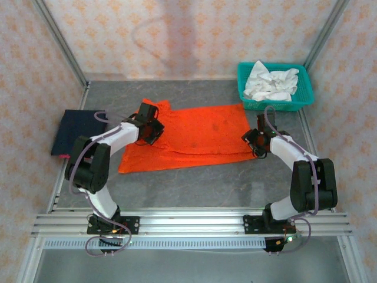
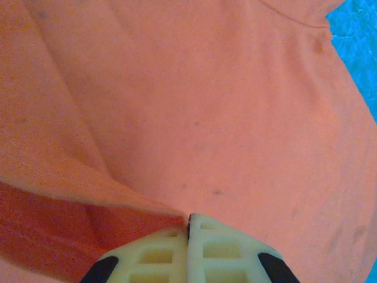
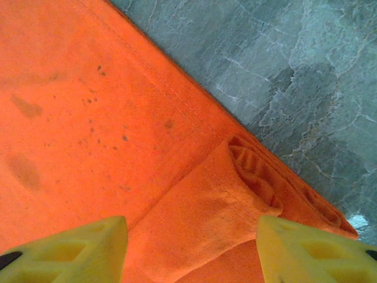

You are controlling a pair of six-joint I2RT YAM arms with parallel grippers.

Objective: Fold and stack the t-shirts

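Observation:
The orange-red t-shirt (image 1: 200, 135) lies spread across the middle of the table. My left gripper (image 1: 150, 127) sits over its left end. In the left wrist view the gripper (image 2: 189, 221) is shut, with a raised fold of the orange cloth (image 2: 194, 106) pinched at its tips. My right gripper (image 1: 259, 144) is at the shirt's near right corner. In the right wrist view it (image 3: 191, 242) stands open, its fingertips (image 3: 112, 236) either side of a rolled sleeve (image 3: 206, 212) without squeezing it. The navy t-shirt (image 1: 76, 131) lies folded flat at the left edge.
A teal lattice basket (image 1: 274, 107) holding crumpled white cloth (image 1: 271, 82) stands at the back right. Bare grey table (image 1: 194, 183) stretches between the shirt and the arm bases. Metal frame posts and patterned walls close in the sides and back.

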